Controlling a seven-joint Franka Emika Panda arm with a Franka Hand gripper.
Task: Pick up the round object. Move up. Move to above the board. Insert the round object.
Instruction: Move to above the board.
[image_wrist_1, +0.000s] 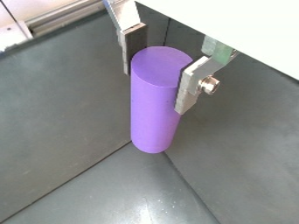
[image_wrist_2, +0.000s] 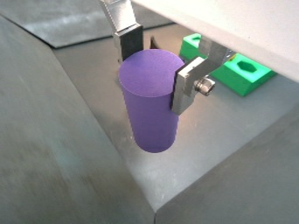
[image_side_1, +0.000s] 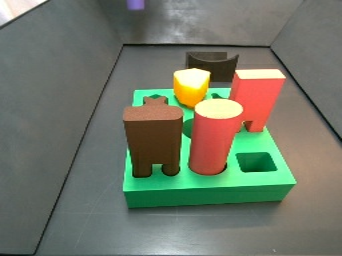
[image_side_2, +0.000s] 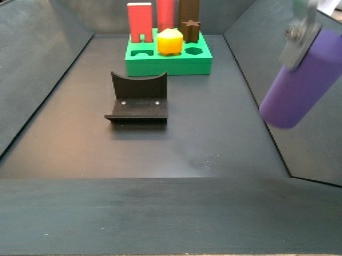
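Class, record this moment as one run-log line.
gripper: shut on round object | position: raised, off floor | board: far off | insertion: not done

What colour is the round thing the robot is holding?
Plain purple. The round object, clamped in the gripper, shows best in a wrist view.

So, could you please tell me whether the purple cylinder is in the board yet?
Out. The purple cylinder hangs clamped in the tool, off the floor and apart from the green board.

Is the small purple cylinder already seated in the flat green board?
No, the small purple cylinder hangs clamped in the gripper, apart from the flat green board.
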